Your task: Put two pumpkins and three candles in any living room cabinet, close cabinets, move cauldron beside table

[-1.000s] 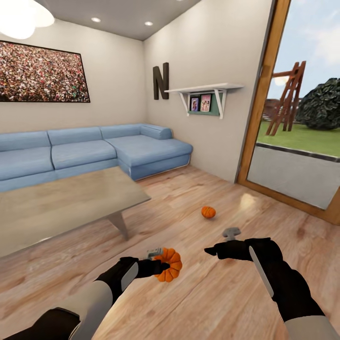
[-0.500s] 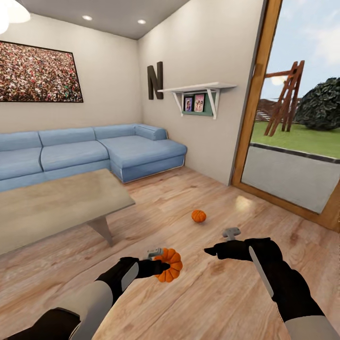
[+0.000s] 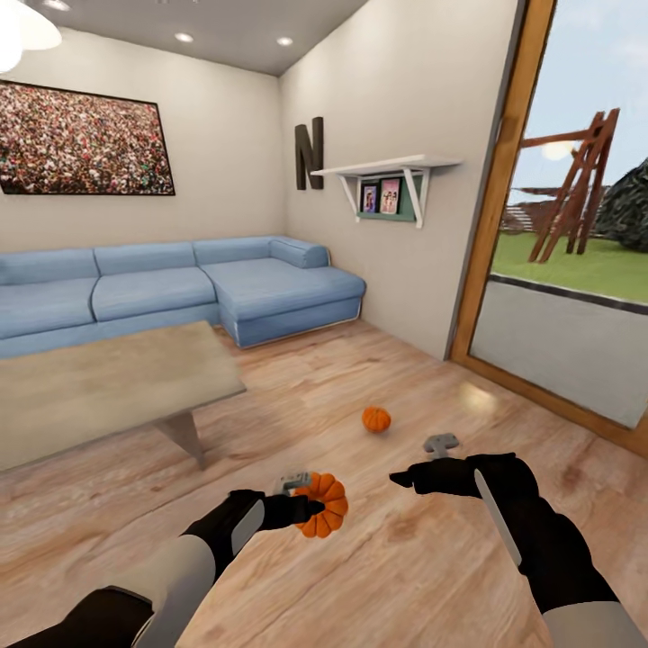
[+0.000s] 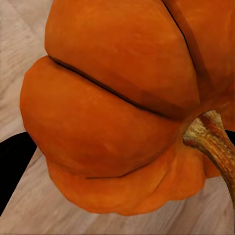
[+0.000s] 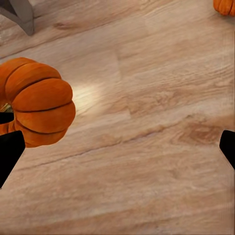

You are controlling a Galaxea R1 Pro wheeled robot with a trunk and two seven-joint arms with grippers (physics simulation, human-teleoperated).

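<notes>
Left pincer (image 3: 310, 507) is gripping one pumpkin (image 3: 322, 505) at 6 o'clock, right pincer (image 3: 400, 478) is hanging released w/ nothing in it, 2nd pumpkin (image 3: 376, 419) is lying on floor (image 3: 378, 576) at 12, so stowing seems barely begun.

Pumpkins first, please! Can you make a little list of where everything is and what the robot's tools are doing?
held pumpkin: gripped in the left tool, above the floor
second pumpkin: on the wood floor, ahead of the right tool
right tool: open, holding nothing
table: ahead on the left, top bare
sofa: blue, behind the table by the wall
cauldron, candles, cabinet: not spotted
</notes>
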